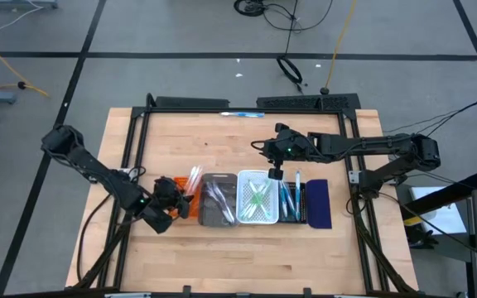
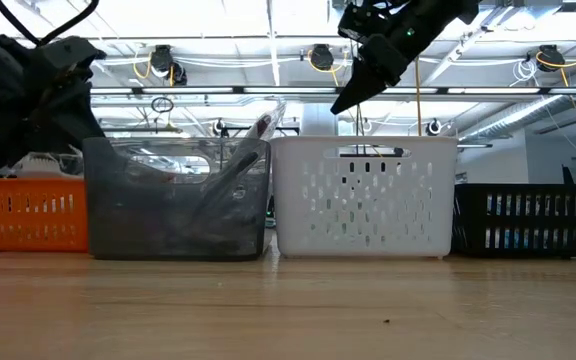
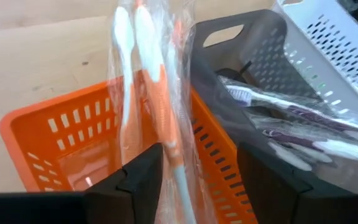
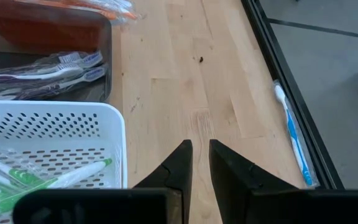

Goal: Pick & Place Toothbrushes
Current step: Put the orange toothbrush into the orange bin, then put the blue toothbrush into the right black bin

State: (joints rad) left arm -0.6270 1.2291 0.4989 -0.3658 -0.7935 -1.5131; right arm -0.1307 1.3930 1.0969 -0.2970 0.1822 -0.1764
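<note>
My left gripper (image 3: 197, 149) stands open at the orange tray (image 3: 48, 124), at the left end of a row of trays. A clear-wrapped packet of orange and white toothbrushes (image 3: 148, 74) runs up between its fingers. The packet leans on the tray's rim, its head end past the tray's far wall (image 1: 195, 177). Purple and white toothbrushes (image 3: 291, 112) lie in the grey tray (image 1: 218, 203), green ones (image 4: 61, 177) in the white tray (image 4: 55, 109). My right gripper (image 4: 201, 144) hangs above the white tray's far edge with a narrow gap and nothing between its fingers. My left gripper has its fingers on either side of the wrapped packet's handle end (image 3: 169, 168), coming slanting down from the table's left. The wrap runs close along one finger (image 3: 143, 177), and I cannot tell whether it touches. The packet lies on the orange tray.
A black tray (image 1: 292, 203) with blue toothbrushes and a navy tray (image 1: 319, 203) close the row on the right. One blue toothbrush (image 4: 294, 137) lies at the table's far edge by the dark frame rail. Bare wood lies in front of and behind the trays.
</note>
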